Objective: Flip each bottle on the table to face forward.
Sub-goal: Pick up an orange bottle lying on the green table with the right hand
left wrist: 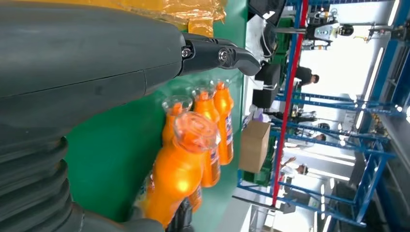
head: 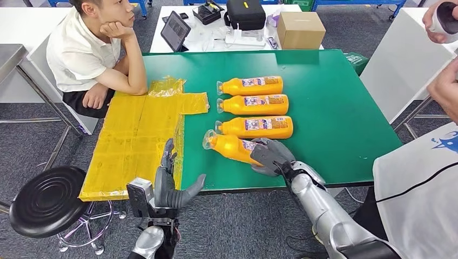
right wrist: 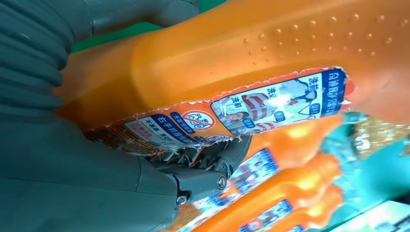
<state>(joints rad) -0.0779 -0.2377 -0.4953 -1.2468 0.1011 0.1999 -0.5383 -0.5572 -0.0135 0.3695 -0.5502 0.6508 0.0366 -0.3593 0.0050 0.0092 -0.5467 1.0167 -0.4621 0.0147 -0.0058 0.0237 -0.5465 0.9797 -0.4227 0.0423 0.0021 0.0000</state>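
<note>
Three orange bottles lie on the green counter (head: 335, 108) and a fourth is held up off it by the right hand, necks toward the yellow plastic sheet (head: 135, 140); the three sit in a tidy parallel stack with labels up: far bottle (head: 254, 86), second bottle (head: 256, 104), third bottle (head: 259, 127). Nearest bottle (head: 229, 145) is skewed, neck angled off toward the sheet, and the right hand (head: 270, 156) is wrapped around its base end, fingers closed over the body (right wrist view shows the torn label pressed right against the palm, so the grip looks firm). Left hand (head: 170, 186) hovers off the near counter edge beside the sheet, fingers spread, holding nothing. Step in hand, as I read it: lift this last bottle away from the row and bring it toward the left hand. To do it well: lift it clear, not swing it, since the third bottle lies just beside it and a swing could knock the row; keep the neck steady so it doesn't tip; release only once the left hand has hold of it, else the bottle may fall. Grip sits far toward the base, so the neck end may droop while lifted. A person (head: 86, 48) sits at the far left corner, well apart from the bottles.
</note>
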